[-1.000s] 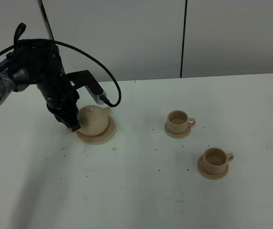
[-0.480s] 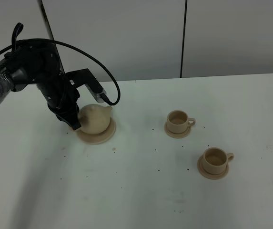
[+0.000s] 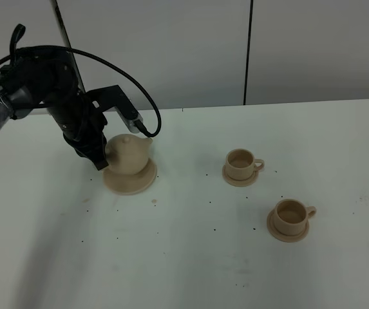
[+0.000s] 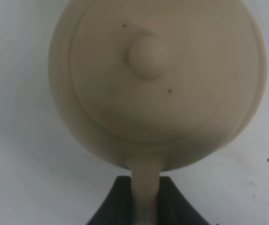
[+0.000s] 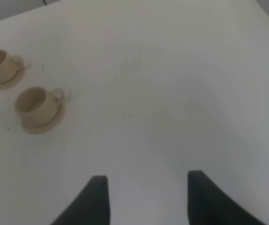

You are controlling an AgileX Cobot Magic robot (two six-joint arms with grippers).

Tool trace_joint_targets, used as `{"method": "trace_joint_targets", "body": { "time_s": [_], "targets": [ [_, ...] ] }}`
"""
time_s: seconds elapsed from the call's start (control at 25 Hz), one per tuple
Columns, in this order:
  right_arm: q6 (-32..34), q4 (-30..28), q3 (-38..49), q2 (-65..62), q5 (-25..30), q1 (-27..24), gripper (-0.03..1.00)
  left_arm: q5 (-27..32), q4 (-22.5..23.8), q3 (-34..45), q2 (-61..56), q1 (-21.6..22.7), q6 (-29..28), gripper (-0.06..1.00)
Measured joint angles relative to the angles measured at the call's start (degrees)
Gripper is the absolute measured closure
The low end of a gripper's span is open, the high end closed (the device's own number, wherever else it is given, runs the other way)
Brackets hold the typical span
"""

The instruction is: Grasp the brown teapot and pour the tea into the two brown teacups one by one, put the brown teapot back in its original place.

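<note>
Teapot (image 3: 129, 156): upright, over the wide saucer (image 3: 130, 187) (contact unclear); handle-to-spout axis runs left-right, spout toward the cups (image 3: 241, 164). Left hand (image 3: 98, 159) clamped on its handle. Right hand (image 5: 147, 178): fingers apart, empty, above the desk (image 3: 190, 257).

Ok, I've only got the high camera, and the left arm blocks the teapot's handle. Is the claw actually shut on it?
Observer: Yes. The left wrist view shows the left claw shut on the brown teapot, with the loop handle pinched between its two dark fingers.
Operator: And the right arm? It's outside my picture.
Observer: Its wrist view shows the right claw open and holding nothing, above bare table. The two brown teacups sit well apart from it.
</note>
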Motion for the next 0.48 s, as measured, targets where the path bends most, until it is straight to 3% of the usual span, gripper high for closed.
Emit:
{"method": "trace_joint_targets", "body": {
  "time_s": [0.48],
  "targets": [
    [0.00,0.00,0.00,0.00,0.00,0.00,0.59,-0.26,-5.88,0.00,-0.64,0.55,4.17,0.77]
  ]
}}
